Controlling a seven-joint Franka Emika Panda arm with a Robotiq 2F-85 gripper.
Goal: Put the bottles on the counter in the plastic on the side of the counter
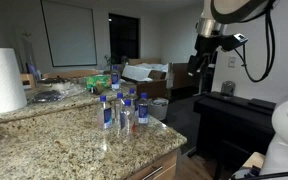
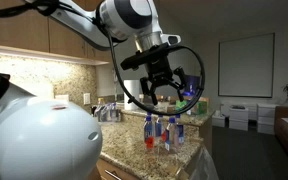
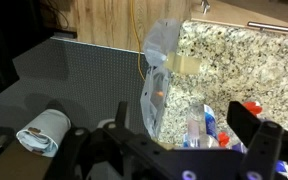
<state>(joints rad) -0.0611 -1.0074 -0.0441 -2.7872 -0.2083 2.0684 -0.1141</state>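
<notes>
High over the granite counter [image 1: 64,140], the gripper [image 2: 167,93] hangs empty, jaws spread, above tightly clustered water bottles [image 2: 164,130], so a careless descent could topple neighbours, and the limp plastic bag [image 3: 156,75] at its side invites misses.

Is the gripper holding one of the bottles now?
No, the gripper is open and empty, while the bottles stand on the counter.

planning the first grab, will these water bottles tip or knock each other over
Likely tippy: the bottles stand upright, tall and narrow. They cluster close together on the counter, so nudging one probably knocks neighbours. Clear plastic suggests they may flex when squeezed.
</notes>
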